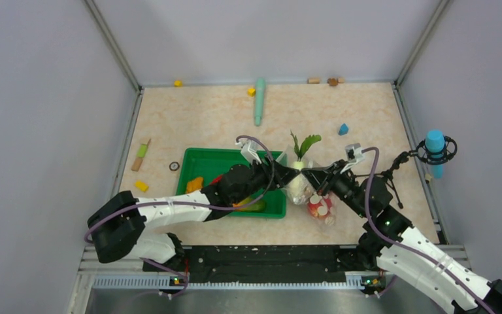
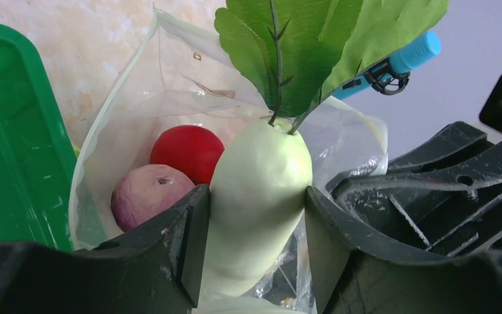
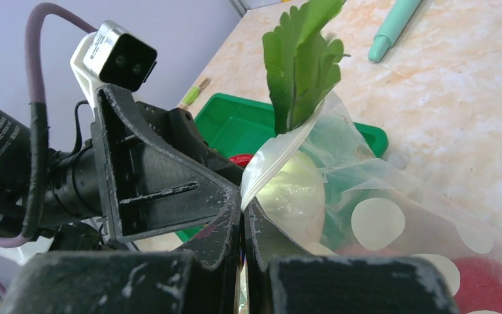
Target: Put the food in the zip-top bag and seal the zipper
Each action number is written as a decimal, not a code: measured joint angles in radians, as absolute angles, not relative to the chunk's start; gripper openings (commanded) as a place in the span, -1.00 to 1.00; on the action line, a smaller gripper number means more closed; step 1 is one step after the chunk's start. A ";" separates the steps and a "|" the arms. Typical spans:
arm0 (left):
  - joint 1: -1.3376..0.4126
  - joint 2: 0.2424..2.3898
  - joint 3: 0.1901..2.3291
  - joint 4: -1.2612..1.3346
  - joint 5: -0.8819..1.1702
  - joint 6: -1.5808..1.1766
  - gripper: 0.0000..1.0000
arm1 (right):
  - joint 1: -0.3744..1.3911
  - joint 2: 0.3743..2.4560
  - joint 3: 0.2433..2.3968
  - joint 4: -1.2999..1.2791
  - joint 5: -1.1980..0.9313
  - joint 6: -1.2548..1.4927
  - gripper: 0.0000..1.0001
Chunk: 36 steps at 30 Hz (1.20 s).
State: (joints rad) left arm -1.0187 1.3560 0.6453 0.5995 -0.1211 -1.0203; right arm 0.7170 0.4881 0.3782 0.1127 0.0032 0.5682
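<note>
My left gripper [image 2: 255, 216] is shut on the white radish [image 2: 261, 176], whose body stands in the open mouth of the zip-top bag [image 2: 170, 85] with its green leaves [image 2: 314, 46] pointing up. A red tomato [image 2: 186, 152] and a purple onion [image 2: 147, 196] lie inside the bag. My right gripper [image 3: 243, 206] is shut on the bag's mouth edge, on the zipper strip [image 3: 269, 162], and holds it up. From above, the two grippers meet over the bag [image 1: 301, 191], and the tomato [image 1: 320, 207] shows low in the bag.
The green tray [image 1: 199, 159] lies left of the bag with an orange piece [image 1: 195, 184] and a mango [image 1: 251, 205] in it. Behind lie a teal stick [image 1: 259, 101], a blue block [image 1: 344, 129] and yellow blocks [image 1: 178, 83]. A blue-tipped stand [image 1: 435, 147] is at the right edge.
</note>
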 measured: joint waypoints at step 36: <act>-1.068 1.167 0.782 0.081 -0.230 -0.825 0.80 | 0.717 0.444 0.353 0.130 0.078 0.596 -1.00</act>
